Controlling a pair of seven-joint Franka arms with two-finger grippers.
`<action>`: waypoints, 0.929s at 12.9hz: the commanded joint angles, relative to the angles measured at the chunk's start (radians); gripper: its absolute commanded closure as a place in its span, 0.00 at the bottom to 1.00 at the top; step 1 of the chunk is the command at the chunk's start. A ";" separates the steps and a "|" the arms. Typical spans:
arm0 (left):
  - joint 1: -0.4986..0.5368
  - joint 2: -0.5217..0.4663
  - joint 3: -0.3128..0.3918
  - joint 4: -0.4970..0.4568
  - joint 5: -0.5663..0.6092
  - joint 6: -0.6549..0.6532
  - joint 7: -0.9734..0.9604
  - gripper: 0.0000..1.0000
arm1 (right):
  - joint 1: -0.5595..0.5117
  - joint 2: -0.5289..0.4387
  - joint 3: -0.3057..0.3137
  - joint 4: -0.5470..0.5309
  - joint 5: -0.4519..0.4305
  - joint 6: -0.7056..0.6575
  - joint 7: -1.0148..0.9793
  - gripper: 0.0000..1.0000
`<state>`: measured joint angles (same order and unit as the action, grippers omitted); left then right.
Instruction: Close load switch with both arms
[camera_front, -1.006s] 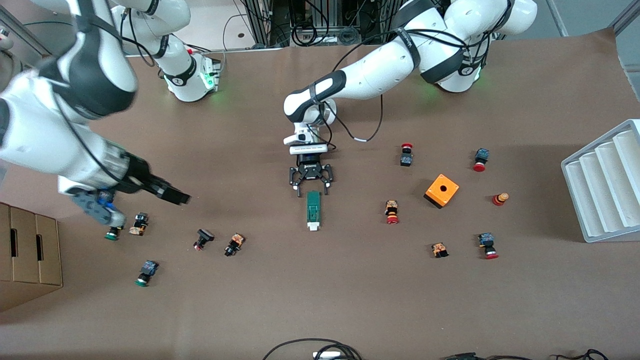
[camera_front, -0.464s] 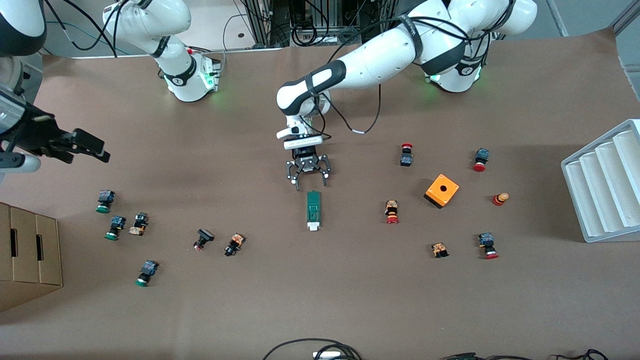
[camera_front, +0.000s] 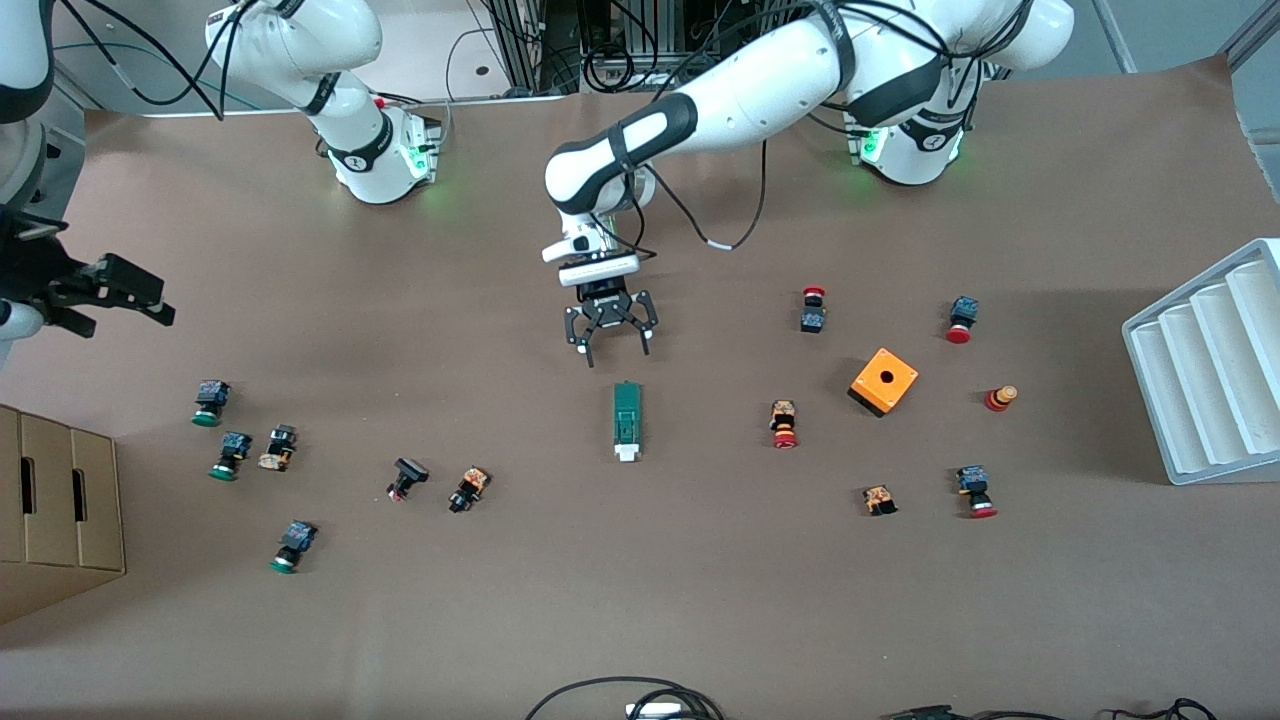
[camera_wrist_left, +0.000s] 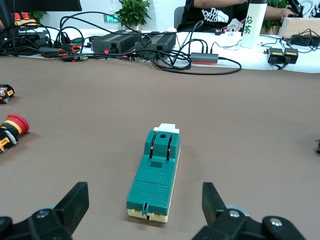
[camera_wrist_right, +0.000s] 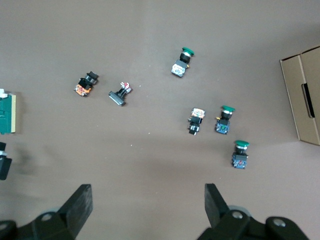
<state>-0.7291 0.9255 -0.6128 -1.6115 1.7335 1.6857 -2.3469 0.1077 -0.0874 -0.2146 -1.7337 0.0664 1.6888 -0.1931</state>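
Brown paper covers the counter (camera_front: 700, 600), and the load switch (camera_front: 627, 421) lies flat on it about the middle, its long side running toward the front camera and its white tab at the end nearer to that camera. In the left wrist view the load switch (camera_wrist_left: 154, 174) is a dark-green block on a cream base, and nothing touches it. The left gripper (camera_front: 611, 343) hangs just over the counter, near the end of the switch that has no tab but apart from it, with its fingers (camera_front: 584, 352) spread wide and nothing between them. The right gripper (camera_front: 115, 292) is up in the air over the right arm's end of the counter, well apart from the switch, its fingers also spread and holding nothing. Under it, toward that end, several green-capped push buttons (camera_front: 208, 402) are scattered, and a cardboard box (camera_front: 55, 500) stands at the counter's edge. Toward the left arm's end stand an orange box with a hole (camera_front: 884, 381), some red-capped push buttons (camera_front: 784, 423) around it, and a white tray with long slots (camera_front: 1210, 365).
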 joint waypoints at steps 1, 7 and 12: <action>-0.004 -0.091 0.002 -0.036 -0.086 0.019 0.054 0.00 | 0.000 0.006 0.001 -0.009 -0.019 0.031 -0.022 0.00; 0.010 -0.238 0.002 -0.039 -0.264 0.101 0.209 0.00 | 0.003 0.011 0.003 -0.012 -0.025 0.043 -0.019 0.00; 0.054 -0.385 0.002 -0.031 -0.469 0.129 0.547 0.00 | 0.003 0.012 0.006 -0.013 -0.026 0.045 -0.017 0.00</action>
<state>-0.6979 0.6275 -0.6180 -1.6148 1.3487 1.7876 -1.9431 0.1081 -0.0670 -0.2120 -1.7341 0.0638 1.7150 -0.2015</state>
